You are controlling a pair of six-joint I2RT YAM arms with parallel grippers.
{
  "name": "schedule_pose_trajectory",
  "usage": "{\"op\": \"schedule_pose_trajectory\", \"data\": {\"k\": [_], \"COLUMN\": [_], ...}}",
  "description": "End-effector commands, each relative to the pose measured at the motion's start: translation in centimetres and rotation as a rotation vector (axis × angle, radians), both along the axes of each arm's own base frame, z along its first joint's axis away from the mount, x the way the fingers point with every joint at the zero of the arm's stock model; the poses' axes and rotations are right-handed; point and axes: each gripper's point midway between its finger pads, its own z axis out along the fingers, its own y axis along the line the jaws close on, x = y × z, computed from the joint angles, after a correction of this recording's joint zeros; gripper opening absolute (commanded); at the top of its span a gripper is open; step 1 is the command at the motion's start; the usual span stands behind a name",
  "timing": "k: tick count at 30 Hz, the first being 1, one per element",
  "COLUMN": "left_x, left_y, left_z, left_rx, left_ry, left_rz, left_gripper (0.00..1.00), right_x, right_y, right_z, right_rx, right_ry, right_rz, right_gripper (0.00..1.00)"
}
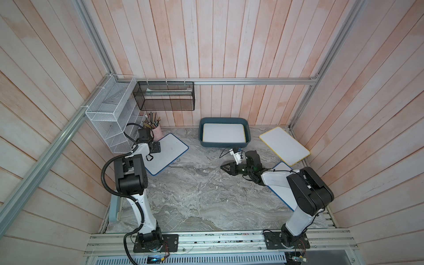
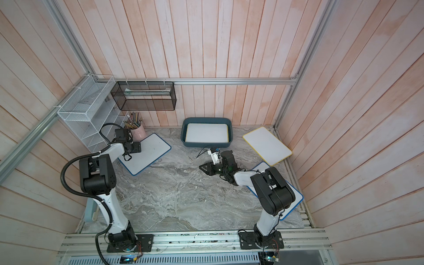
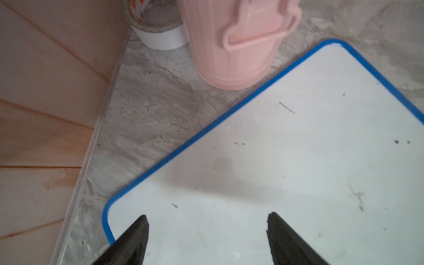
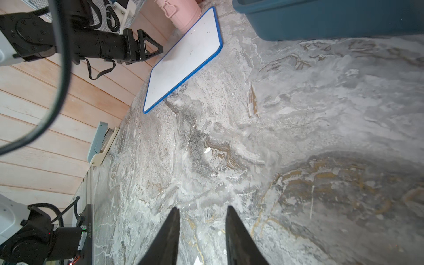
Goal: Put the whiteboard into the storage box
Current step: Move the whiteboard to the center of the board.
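The teal storage box (image 1: 223, 145) (image 2: 206, 144) stands at the back middle with a yellow-edged whiteboard (image 1: 223, 133) lying inside it. A blue-edged whiteboard (image 1: 171, 152) (image 2: 152, 152) (image 3: 298, 160) (image 4: 185, 57) lies flat at the left. My left gripper (image 1: 156, 147) (image 3: 207, 218) hovers open over its corner by the wall, with nothing between the fingers. My right gripper (image 1: 223, 168) (image 2: 202, 167) (image 4: 203, 211) is open and empty over bare tabletop in front of the box. Another yellow-edged whiteboard (image 1: 284, 144) sits at the back right. A second blue-edged one (image 1: 280, 195) lies under my right arm.
A pink pen cup (image 1: 156, 133) (image 3: 234, 46) stands against the left whiteboard's far edge, with a tape roll (image 3: 158, 34) behind it. A white wire shelf (image 1: 110, 114) and a black mesh rack (image 1: 165, 96) hang on the walls. A grey-blue device (image 1: 114, 208) leans at the left edge.
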Motion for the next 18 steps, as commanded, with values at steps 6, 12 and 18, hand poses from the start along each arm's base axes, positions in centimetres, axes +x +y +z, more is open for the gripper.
{"op": "schedule_pose_trajectory", "data": {"k": [6,12,18], "left_x": [3.5,5.1,6.3], "left_y": [-0.4,1.4,3.2], "left_z": [-2.4,-3.1,-2.7], "left_rx": [-0.002,-0.016,-0.106], "left_ry": [0.009,0.015,-0.005], "left_rz": [-0.111,-0.112,-0.109], "left_gripper": [0.83,0.84,0.84], "right_x": [0.7,0.9,0.8], "right_y": [0.1,-0.2,-0.1], "right_z": [1.2,0.2,0.0], "right_rx": [0.016,-0.009,-0.007], "right_ry": [-0.059,-0.05,-0.047], "right_rz": [-0.01,-0.021,-0.022], "right_gripper": [0.35,0.34,0.35]}}
